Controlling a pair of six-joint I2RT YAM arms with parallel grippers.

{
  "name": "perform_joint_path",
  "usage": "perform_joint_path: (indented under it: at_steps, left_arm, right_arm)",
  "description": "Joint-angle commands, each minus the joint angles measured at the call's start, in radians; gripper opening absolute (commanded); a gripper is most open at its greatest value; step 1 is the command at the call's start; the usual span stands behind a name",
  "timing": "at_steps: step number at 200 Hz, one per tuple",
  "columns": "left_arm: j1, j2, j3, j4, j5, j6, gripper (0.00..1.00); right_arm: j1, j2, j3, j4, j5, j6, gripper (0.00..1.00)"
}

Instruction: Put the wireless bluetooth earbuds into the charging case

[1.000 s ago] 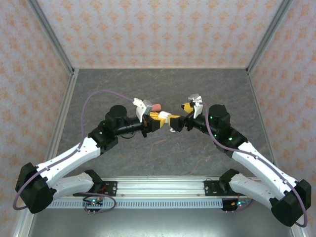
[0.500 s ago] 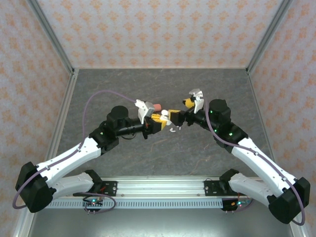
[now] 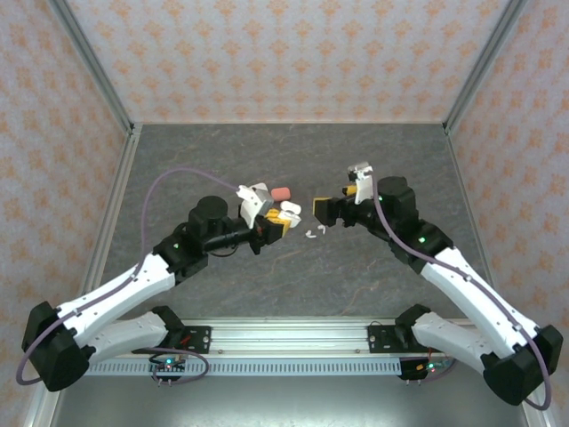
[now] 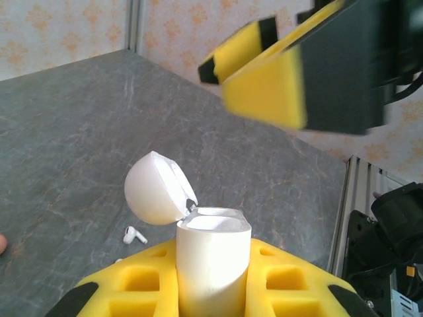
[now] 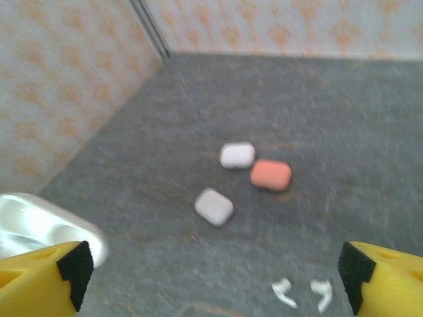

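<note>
My left gripper (image 3: 276,222) is shut on a white charging case (image 4: 213,254), held upright between its yellow fingers (image 4: 125,290). The case's rounded lid (image 4: 155,188) is swung open to the left. Two small white earbuds (image 5: 284,292) (image 5: 322,294) lie on the grey table (image 3: 267,294); in the top view the earbuds (image 3: 313,233) rest between the two arms. One earbud (image 4: 135,234) lies below the lid in the left wrist view. My right gripper (image 3: 323,210) stands open and empty, a little right of the case (image 3: 289,212).
Three closed cases lie together on the table: a white one (image 5: 236,155), a coral one (image 5: 271,175) and a pale one (image 5: 213,206). The coral case (image 3: 281,192) sits just behind the left gripper. Patterned walls (image 3: 267,53) enclose the table.
The right gripper has pulled back to the right, away from the case it was against. The left arm has drawn slightly left with the case, whose lid now stands open.
</note>
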Motion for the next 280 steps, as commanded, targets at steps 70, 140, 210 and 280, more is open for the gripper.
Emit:
perform_joint_path:
  at_steps: [70, 140, 210, 280]
  left_arm:
    - [-0.004, -0.163, -0.094, -0.071, -0.099, 0.043, 0.00]
    - [-0.004, -0.176, -0.109, -0.073, -0.124, 0.043, 0.00]
    - [-0.004, -0.162, -0.101, -0.069, -0.125, 0.040, 0.00]
    - [-0.003, -0.146, -0.097, -0.061, -0.126, 0.036, 0.00]
  right_arm:
    - [-0.003, 0.465, 0.180, -0.220, 0.060, -0.016, 0.71]
    - [0.069, 0.712, 0.259, -0.243, 0.099, -0.017, 0.65]
    - [0.098, 0.810, 0.270, -0.239, 0.111, -0.011, 0.64]
    - [0.105, 0.838, 0.259, -0.258, 0.101, -0.011, 0.59]
